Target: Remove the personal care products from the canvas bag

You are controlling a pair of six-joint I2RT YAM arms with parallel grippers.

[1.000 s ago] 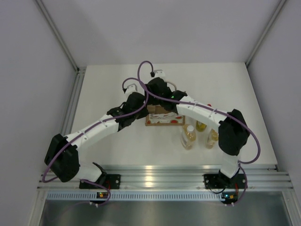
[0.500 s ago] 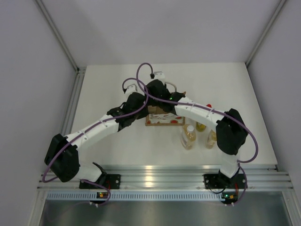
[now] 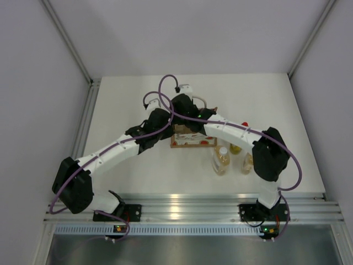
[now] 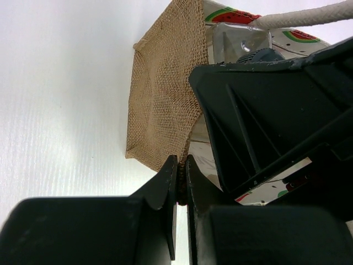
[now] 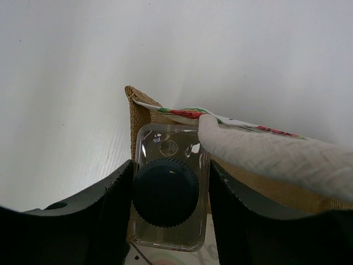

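Right fingers (image 5: 110,215) flank the squarish clear dark-capped bottle (image 5: 165,193) at nine and three o'clock. It stands upright inside the tan canvas bag (image 5: 135,118). I cannot tell whether they are clamped on it. Left fingers (image 4: 160,193) are pinched together on the bag's edge.

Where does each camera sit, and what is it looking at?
Top: above and behind, looking down on the table; left arm and right arm show.
Left wrist: on the left hand, facing the burlap side of the canvas bag; its shut fingers show.
Right wrist: on the right hand, looking down at the dark-capped bottle between its fingers.
Both wrist views share the bag.
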